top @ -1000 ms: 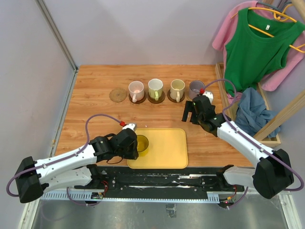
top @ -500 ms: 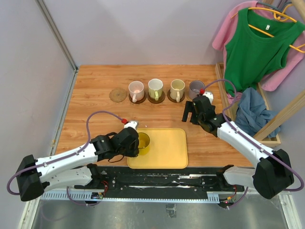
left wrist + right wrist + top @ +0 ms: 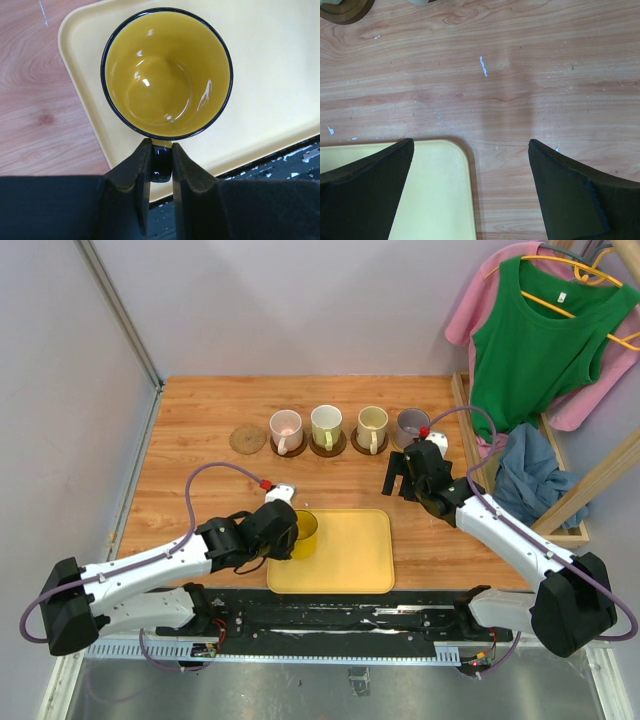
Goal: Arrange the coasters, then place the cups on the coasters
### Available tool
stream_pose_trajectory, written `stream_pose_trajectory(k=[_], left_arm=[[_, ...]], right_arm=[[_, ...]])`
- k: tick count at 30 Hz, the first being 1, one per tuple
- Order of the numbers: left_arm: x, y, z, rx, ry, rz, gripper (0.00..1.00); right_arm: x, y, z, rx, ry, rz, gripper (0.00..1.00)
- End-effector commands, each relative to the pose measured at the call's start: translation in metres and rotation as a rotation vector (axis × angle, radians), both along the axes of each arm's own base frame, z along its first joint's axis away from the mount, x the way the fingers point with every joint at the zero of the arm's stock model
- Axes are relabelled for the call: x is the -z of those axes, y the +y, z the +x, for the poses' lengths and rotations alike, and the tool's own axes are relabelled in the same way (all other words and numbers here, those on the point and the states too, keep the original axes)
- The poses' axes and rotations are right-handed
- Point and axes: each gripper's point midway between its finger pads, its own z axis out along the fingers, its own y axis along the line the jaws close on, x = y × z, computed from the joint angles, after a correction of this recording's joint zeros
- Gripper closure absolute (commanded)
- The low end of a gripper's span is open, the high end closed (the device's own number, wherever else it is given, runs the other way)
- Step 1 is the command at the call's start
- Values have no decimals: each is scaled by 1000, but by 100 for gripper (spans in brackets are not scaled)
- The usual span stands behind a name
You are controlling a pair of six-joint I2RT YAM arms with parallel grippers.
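Evidently left claw (image 3: pixel 160 152) pinches yellow cup (image 3: pixel 167 75) by its handle.

A dark-rimmed opaque yellow handled cup (image 3: pixel 165 75) is being shown against a pale yellow rectangular plastic tray (image 3: pixel 280 75); streaky orange-brown grain is being displayed by the wooden tabletop (image 3: pixel 520 75).

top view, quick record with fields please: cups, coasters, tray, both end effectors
cups placed: pink cup, pale green cup, cream cup, grey cup, each on its own coaster, in a far row
bare coaster: left end of that row, nothing on it
yellow cup: over the tray's left part
tray: yellow, near middle
left end effector: shut on the yellow cup's handle
right end effector: open, holding nothing
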Motion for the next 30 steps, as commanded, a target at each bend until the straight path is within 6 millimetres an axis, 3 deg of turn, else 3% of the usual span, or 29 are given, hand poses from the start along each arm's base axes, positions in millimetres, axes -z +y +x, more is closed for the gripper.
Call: stream_pose_trajectory(k=[1,5,7,11,15,21,27,30], left_arm=[[-15,-19,8,22,-32,-44,99],[6,-14,-4,36,34,-18,99],[13,-11,-7,29,51,-2,92],[18,-9,-7,21,59,13,70],[22,-9,-7,22,63,12,64],[28,-7,-9,18,72,18,47],[35,-6,-8,11,70,23,46],[38,-8,-7,15,67,23,53]], right_arm=[[-3,-8,3,16,-20,-20,2],[1,-8,1,16,-10,-19,2],[2,-7,1,13,-6,-15,2],[3,-6,0,14,-2,-6,2],[2,-6,-1,13,-5,-5,2],[3,-9,-3,18,-6,-10,2],[6,-7,-2,16,0,-7,2],[7,-6,-2,15,4,-6,2]])
